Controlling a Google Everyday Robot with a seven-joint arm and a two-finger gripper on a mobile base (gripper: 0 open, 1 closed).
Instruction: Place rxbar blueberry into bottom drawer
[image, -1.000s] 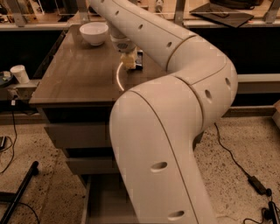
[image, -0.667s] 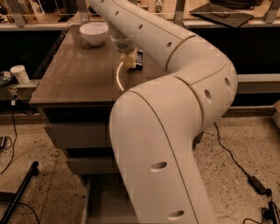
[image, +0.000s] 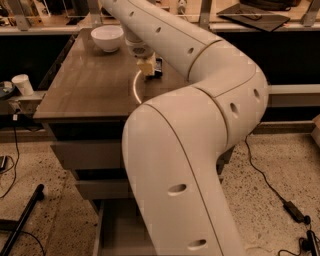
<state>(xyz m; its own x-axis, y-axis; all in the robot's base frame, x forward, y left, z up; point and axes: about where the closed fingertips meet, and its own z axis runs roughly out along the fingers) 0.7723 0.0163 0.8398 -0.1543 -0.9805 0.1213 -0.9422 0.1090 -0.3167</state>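
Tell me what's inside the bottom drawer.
The bottom drawer shows a bare floor strip; the arm covers the rest. The rxbar blueberry is held just over the countertop by the tool.

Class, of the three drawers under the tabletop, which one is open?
The bottom drawer, pulled out as a shallow tray; the two upper drawers are shut. The claw is just over the tabletop, gripping the rxbar blueberry.

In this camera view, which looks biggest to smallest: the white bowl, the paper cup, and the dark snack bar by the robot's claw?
the white bowl
the paper cup
the rxbar blueberry, partly hidden in the gripper over the tabletop
The cup sits nearer the camera, so its lead over the bar is unsure.
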